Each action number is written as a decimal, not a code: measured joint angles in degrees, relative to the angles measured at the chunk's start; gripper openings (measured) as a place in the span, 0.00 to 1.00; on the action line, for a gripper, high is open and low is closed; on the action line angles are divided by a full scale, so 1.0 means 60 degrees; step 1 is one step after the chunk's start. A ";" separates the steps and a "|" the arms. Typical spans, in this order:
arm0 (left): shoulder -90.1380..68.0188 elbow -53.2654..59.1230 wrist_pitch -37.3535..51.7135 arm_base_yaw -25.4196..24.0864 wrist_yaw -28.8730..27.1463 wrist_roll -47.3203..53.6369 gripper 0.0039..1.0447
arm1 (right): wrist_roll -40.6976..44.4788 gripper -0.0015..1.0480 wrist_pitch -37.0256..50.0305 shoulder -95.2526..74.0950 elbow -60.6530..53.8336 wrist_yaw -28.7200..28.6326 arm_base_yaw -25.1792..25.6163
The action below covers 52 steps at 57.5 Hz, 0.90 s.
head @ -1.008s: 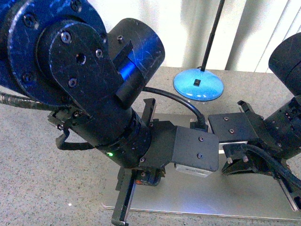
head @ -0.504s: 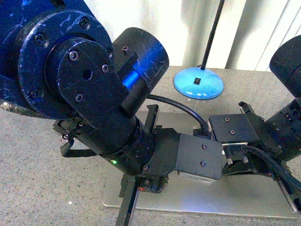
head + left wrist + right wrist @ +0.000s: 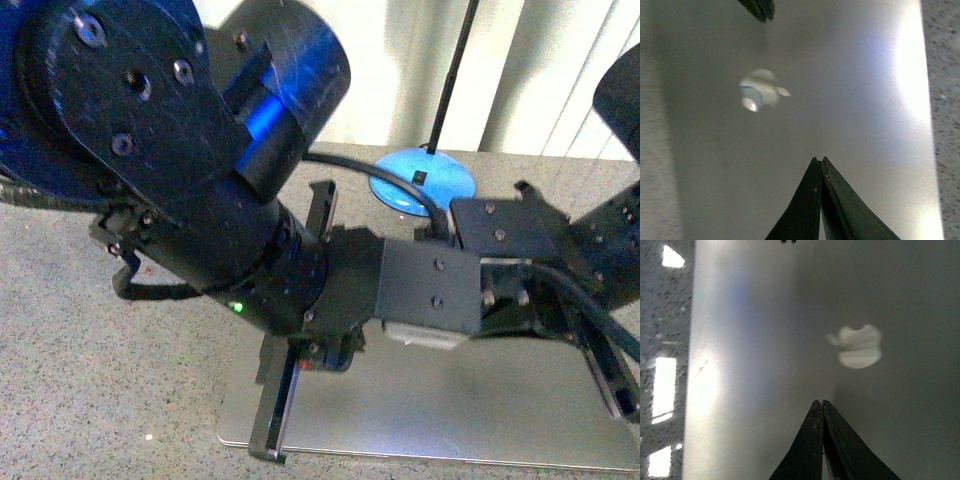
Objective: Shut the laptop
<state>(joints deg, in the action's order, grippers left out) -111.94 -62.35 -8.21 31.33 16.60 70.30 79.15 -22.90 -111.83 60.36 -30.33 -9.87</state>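
The laptop (image 3: 440, 410) lies shut and flat on the table, its plain silver lid up. The lid fills the left wrist view (image 3: 850, 90) with its pale logo (image 3: 760, 95), and the right wrist view (image 3: 765, 340) with the same logo (image 3: 857, 346). My left gripper (image 3: 270, 450) is shut and empty, its tips (image 3: 819, 160) over the lid to the left of the logo. My right gripper (image 3: 622, 400) is shut with nothing in it, hovering over the lid's right side (image 3: 818, 402). I cannot tell whether either one touches the lid.
A blue round lamp base (image 3: 425, 185) with a black pole (image 3: 455, 70) stands behind the laptop. The table (image 3: 120, 400) is grey speckled stone. Pale vertical blinds hang along the back. My left arm's bulky body blocks much of the front view.
My left arm's wrist has swung right and a little higher, closing in on the right arm. The right arm has risen slightly. The lid stays flat.
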 joint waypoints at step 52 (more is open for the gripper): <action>0.7584 0.6073 0.8313 -0.3388 -0.4707 -1.0571 0.03 | -0.8466 0.03 1.1664 0.5271 -0.4736 0.5388 0.0510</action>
<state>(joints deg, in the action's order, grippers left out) -66.43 -25.91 41.67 11.00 -11.64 6.87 28.36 47.09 -80.20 31.94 2.00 -6.81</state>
